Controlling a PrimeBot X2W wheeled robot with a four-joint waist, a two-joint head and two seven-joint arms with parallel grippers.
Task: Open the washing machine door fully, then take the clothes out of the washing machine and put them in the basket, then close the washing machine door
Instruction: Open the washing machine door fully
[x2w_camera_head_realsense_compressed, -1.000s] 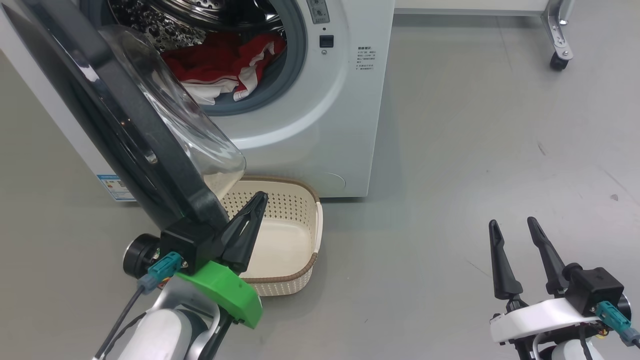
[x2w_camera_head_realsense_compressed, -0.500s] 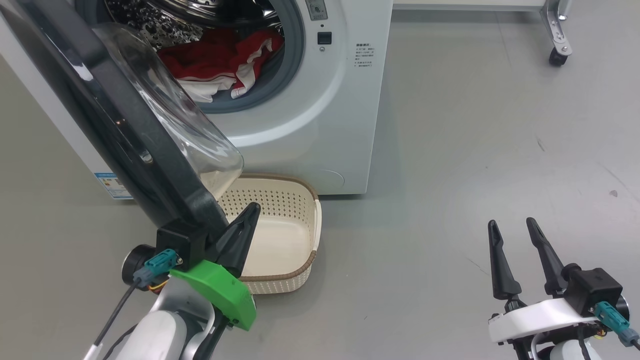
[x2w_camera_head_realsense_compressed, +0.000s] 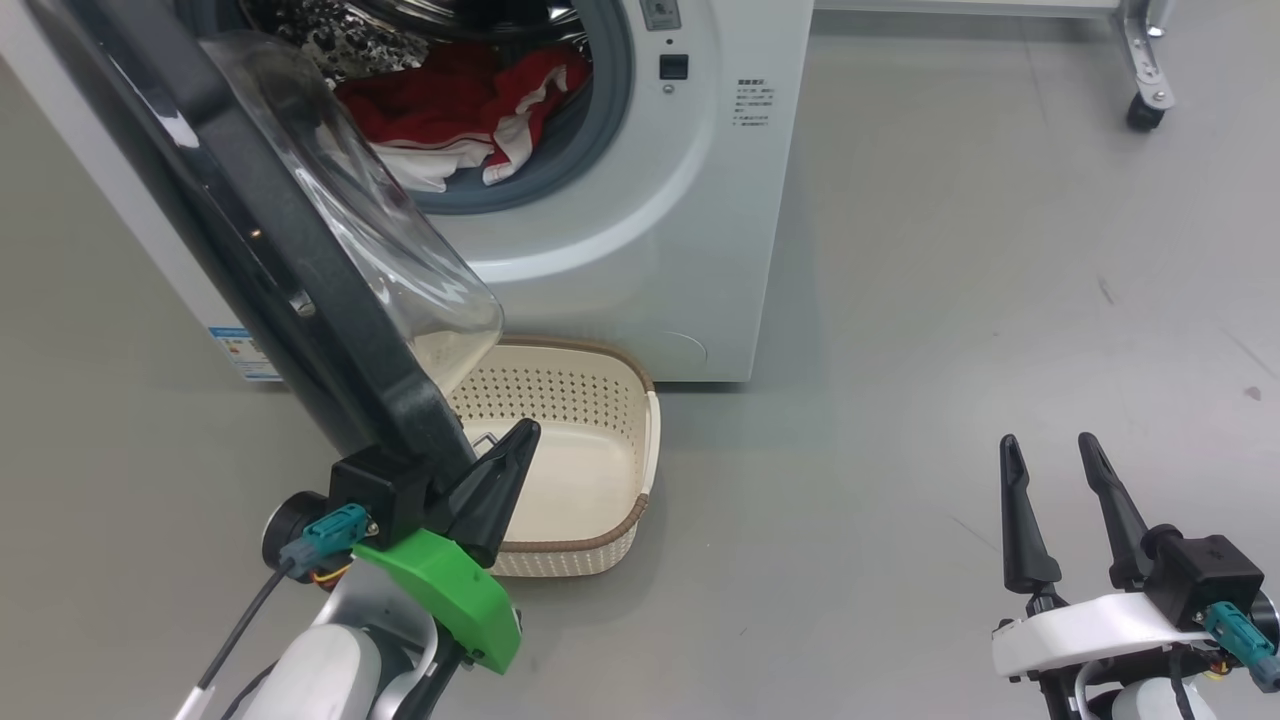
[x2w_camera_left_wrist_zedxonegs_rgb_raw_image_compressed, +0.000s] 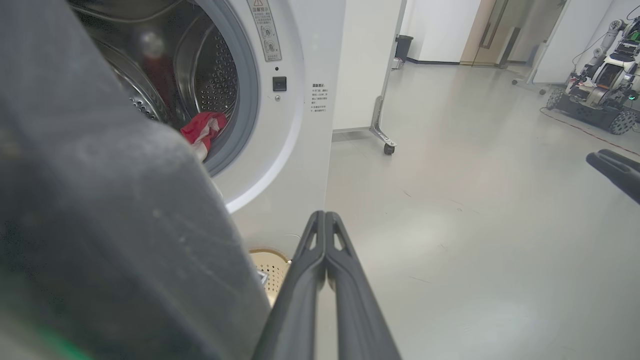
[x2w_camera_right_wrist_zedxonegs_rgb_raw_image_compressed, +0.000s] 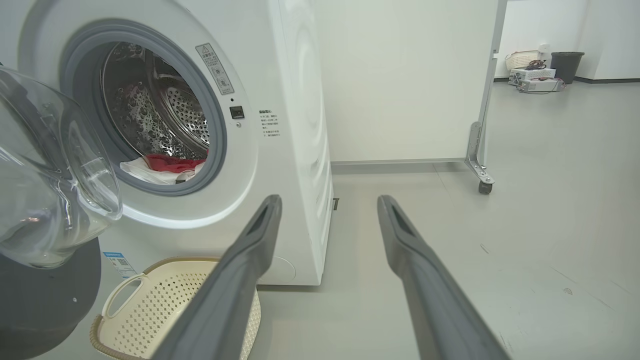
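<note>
The large white front-loading washing machine (x2w_camera_head_realsense_compressed: 640, 250) is standing on the smooth grey floor (x2w_camera_head_realsense_compressed: 950, 300), its steel dimpled drum showing. Its big round door with a wide glossy black rim (x2w_camera_head_realsense_compressed: 250, 260) is hanging open, swung out on the robot's left, and the door's bulging clear glass bowl (x2w_camera_head_realsense_compressed: 400, 260) is reaching over the far left corner of the basket. The red clothes with white trim (x2w_camera_head_realsense_compressed: 450, 110) are lying heaped in the bottom of the drum, spilling onto the grey rubber seal at the mouth. The small cream perforated plastic basket with a brown woven-look rim (x2w_camera_head_realsense_compressed: 575, 395) is sitting on the floor just in front of the machine's lower front edge, with nothing in it.

The left gripper (x2w_camera_head_realsense_compressed: 522, 435) is hovering over the basket's near left corner, its two dark fingers pressed together and pinching nothing. Its body is sitting right beside the outer edge of the door's rim; whether they are touching I cannot tell. The right gripper (x2w_camera_head_realsense_compressed: 1047, 445) is hanging well apart above bare floor on the right, fingers spread wide and holding nothing.
</note>
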